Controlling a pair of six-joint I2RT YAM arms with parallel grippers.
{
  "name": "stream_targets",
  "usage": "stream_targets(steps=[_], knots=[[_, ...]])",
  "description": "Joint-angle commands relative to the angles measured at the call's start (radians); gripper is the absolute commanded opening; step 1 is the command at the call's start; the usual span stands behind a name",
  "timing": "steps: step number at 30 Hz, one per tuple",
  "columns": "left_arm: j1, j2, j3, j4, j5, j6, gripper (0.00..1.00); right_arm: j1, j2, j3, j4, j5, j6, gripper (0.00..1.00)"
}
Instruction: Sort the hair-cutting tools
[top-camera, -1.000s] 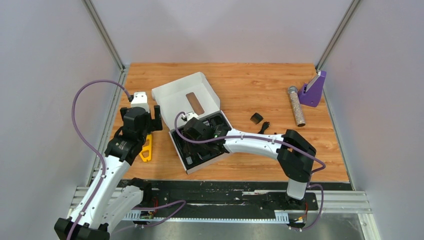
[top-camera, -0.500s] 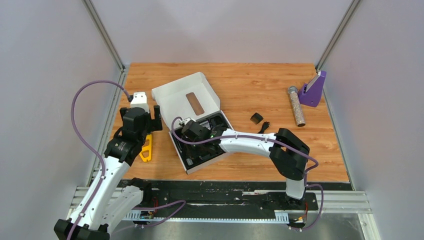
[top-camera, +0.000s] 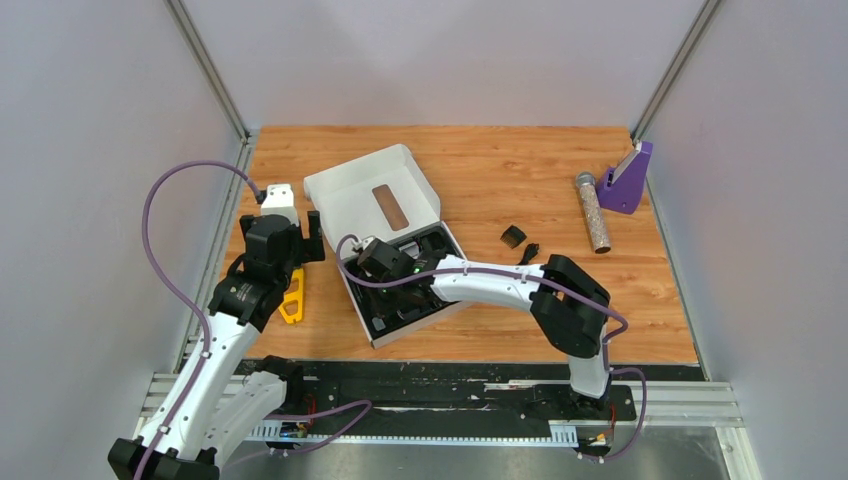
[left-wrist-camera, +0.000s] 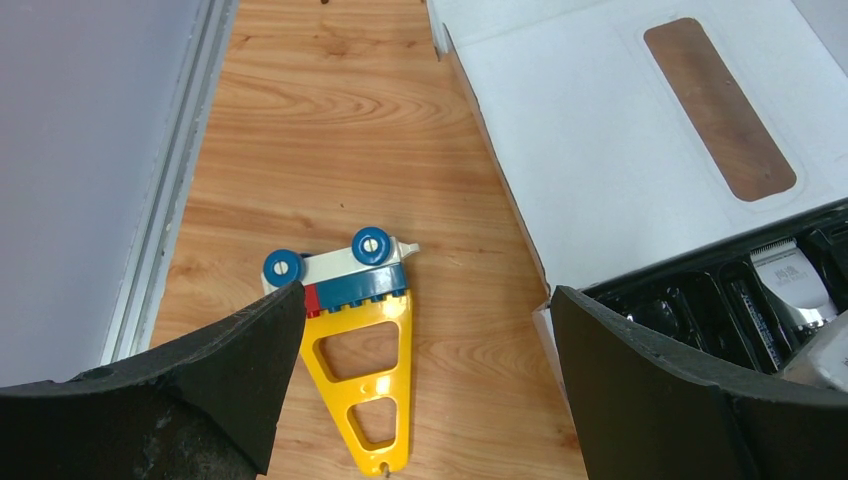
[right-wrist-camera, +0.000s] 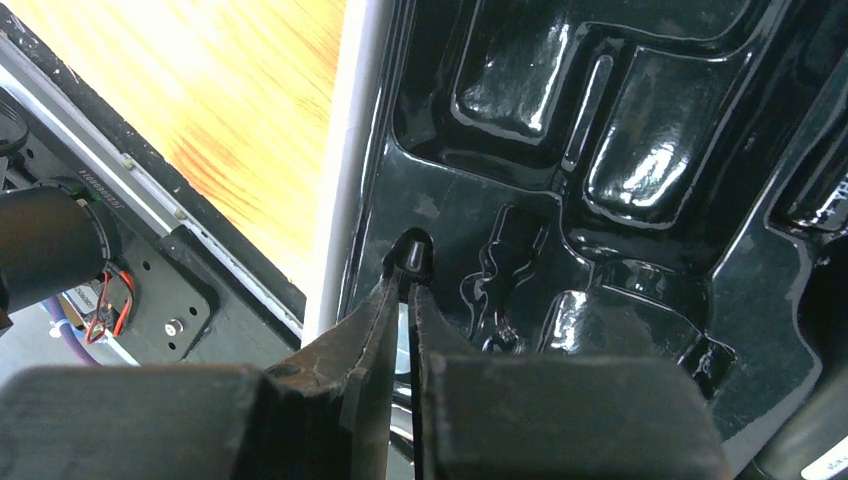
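Note:
The white box lies open with a black moulded tray inside. My right gripper is low over the tray's near left part, shut above a small clear bottle whose black tip pokes out beyond the fingertips at a tray slot. The clipper's silver blade head lies in the tray. The stubby comb guard and black cord lie on the table right of the box. My left gripper is open and empty above the table.
A yellow triangular piece with a blue and white toy block lies left of the box, below my left gripper. A glittery silver cylinder and a purple holder stand at the far right. The table's left rail is close.
My right gripper has moved a little left and towards the tray's left side, and has closed. The left arm has not moved.

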Motion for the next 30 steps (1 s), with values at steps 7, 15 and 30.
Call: stream_targets(steps=[7,15,30], knots=[[0.007,-0.022,0.025,0.014,-0.004,-0.017,1.00,0.022,-0.024,0.082,-0.008,0.040,-0.070,0.14],[0.007,-0.027,0.026,0.014,-0.002,-0.018,1.00,-0.088,-0.194,0.056,-0.018,0.160,-0.128,0.41],[0.007,-0.026,0.027,0.015,0.003,-0.012,1.00,-0.659,-0.501,-0.331,-0.088,0.244,-0.095,0.64]])
